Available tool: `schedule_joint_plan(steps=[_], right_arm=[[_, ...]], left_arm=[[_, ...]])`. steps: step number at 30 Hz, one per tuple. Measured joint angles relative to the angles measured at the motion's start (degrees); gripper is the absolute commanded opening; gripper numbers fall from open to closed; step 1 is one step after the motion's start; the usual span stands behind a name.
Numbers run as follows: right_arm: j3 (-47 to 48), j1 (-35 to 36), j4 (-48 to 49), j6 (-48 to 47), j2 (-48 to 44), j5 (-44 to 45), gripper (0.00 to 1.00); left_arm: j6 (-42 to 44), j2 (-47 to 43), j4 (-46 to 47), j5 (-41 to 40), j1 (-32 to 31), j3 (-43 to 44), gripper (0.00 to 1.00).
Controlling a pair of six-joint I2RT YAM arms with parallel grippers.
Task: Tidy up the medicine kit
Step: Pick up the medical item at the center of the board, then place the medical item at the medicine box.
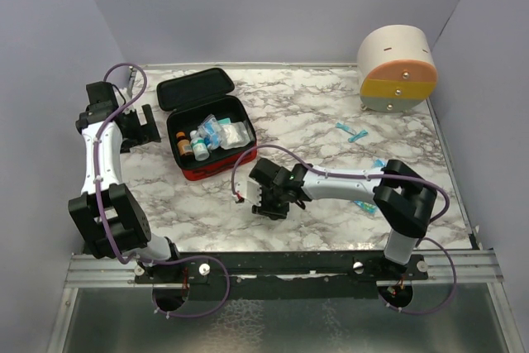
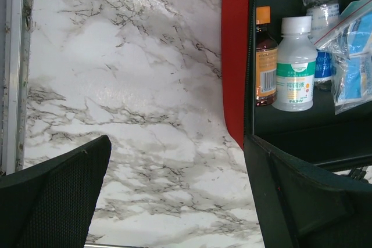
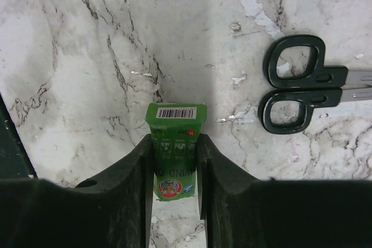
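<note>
Right end effector clamped on green tube, whose long axis ran between the jaws. Medicine kit lay ahead-left of it. Left end effector, wide and empty, sat nearer.

— Anything legible on the flat green packet?
— White capitals, "WIND O", and the rest is hidden. Above them is a white strip with a barcode, its digits too small to read.
— And the bottles?
— The white plastic bottle has a green band with characters too blurred to read. The brown glass bottle with the orange cap shows a barcode on its orange label.
</note>
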Motion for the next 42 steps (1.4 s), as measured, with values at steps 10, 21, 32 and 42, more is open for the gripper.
schedule_joint_plan(steps=[10, 21, 32, 42], right_arm=[[12.7, 0.0, -3.4, -2.1, -0.5, 4.8, 0.03], [45.2, -0.7, 3.7, -11.8, 21.4, 10.1, 0.01], [49.3, -4.1, 7.1, -17.0, 27.3, 10.3, 0.01], [48.4, -8.8, 7.9, -20.6, 27.2, 8.9, 0.01]], left_arm=[[0.2, 0.0, 0.0, 0.0, 0.4, 0.0, 0.99], [0.0, 0.3, 0.0, 0.9, 0.7, 0.0, 0.99], [-0.6, 0.1, 0.0, 2.3, 1.0, -1.0, 0.99], [-0.8, 0.1, 0.0, 2.7, 1.3, -2.5, 0.99]])
